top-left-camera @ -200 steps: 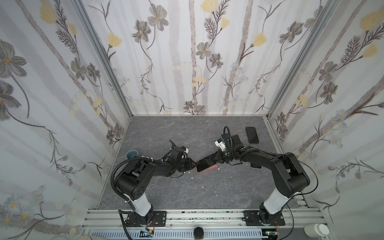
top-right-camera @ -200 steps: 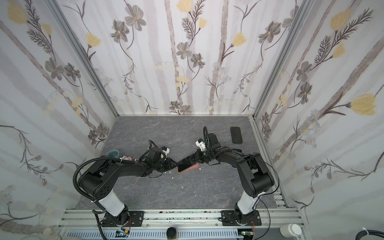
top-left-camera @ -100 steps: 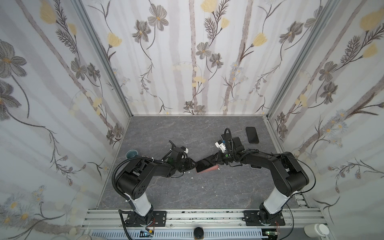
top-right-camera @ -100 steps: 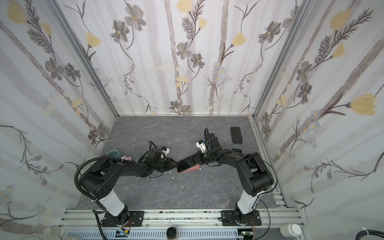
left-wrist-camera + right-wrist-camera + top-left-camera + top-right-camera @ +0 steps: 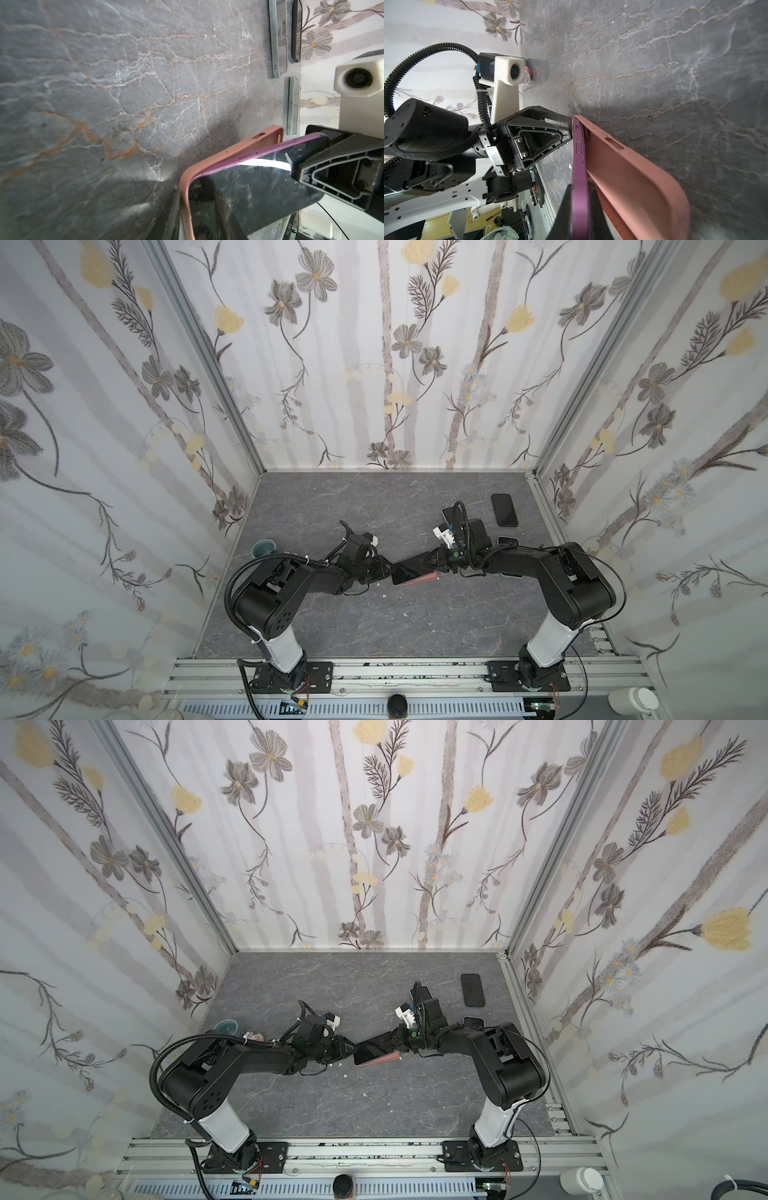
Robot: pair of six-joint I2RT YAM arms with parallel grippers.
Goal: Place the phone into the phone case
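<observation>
In both top views I see the left gripper (image 5: 384, 569) clamping the phone case (image 5: 426, 578) and the right gripper (image 5: 436, 566) clamping the phone (image 5: 409, 572) between the arms. Left wrist: phone (image 5: 249, 191) tilts out of case (image 5: 228, 151). Right wrist: phone's free end rests in the case.

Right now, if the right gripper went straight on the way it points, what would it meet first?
Probably the case. The right gripper, shut on the phone, points along it toward the left gripper, and phone and case close together before that.
</observation>
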